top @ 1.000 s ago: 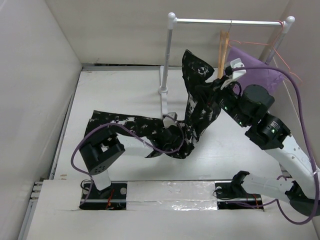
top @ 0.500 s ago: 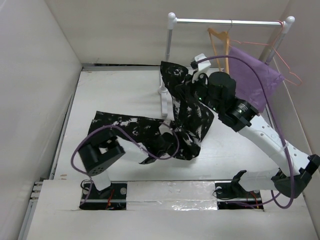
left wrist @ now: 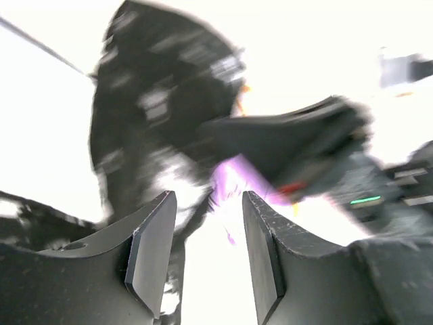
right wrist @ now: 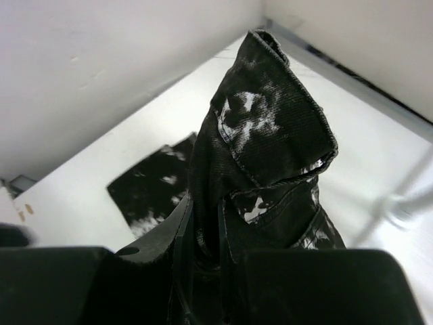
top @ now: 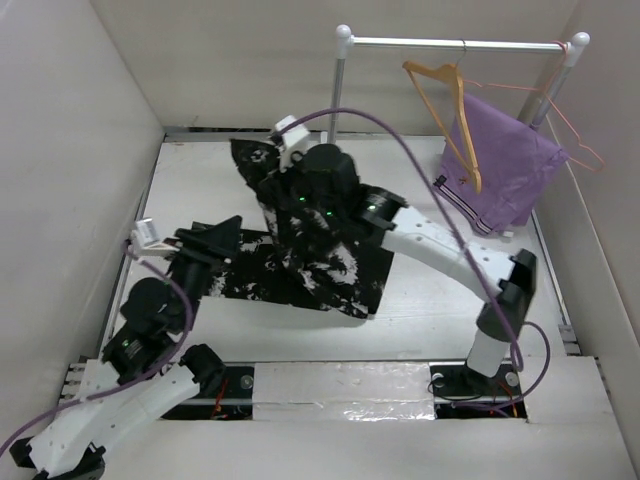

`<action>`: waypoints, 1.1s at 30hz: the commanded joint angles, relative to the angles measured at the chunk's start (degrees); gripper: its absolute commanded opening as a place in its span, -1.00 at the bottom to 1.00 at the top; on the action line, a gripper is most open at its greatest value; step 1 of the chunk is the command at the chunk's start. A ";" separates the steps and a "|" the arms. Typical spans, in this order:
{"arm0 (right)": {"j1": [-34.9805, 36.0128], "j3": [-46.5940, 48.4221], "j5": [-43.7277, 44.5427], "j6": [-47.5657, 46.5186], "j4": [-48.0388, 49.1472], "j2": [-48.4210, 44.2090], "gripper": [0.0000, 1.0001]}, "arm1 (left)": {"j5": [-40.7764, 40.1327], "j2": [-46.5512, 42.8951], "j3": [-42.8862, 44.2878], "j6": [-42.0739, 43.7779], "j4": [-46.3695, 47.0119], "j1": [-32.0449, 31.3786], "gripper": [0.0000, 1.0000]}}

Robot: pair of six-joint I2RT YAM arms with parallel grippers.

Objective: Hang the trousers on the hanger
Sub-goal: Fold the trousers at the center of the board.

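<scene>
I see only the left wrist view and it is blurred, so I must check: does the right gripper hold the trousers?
Observer: Yes, the right gripper is shut on the trousers, lifting one end.
Operator: Where is the hanger?
Observer: The hanger hangs bare on the rail, beside a purple cloth.
Operator: And where is my left gripper?
Observer: The left gripper is above the trousers' other end, which lies on the table.
</scene>
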 commanded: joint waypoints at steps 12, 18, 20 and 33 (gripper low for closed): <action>17.59 21.26 -4.48 3.01 8.86 34.97 1.00 | -13.08 -12.87 8.40 -0.85 -24.03 0.34 -0.17; 14.27 -5.95 -4.31 4.58 22.00 15.30 1.00 | -11.78 -10.51 5.68 -1.03 -22.45 0.34 -0.09; 12.33 -18.92 -2.57 5.11 24.93 9.33 1.00 | -10.19 -7.96 2.01 -1.03 -19.48 0.34 -0.08; 6.71 -62.23 6.41 10.46 24.43 -20.84 -0.16 | -1.40 23.93 -11.56 -2.26 1.01 1.56 0.20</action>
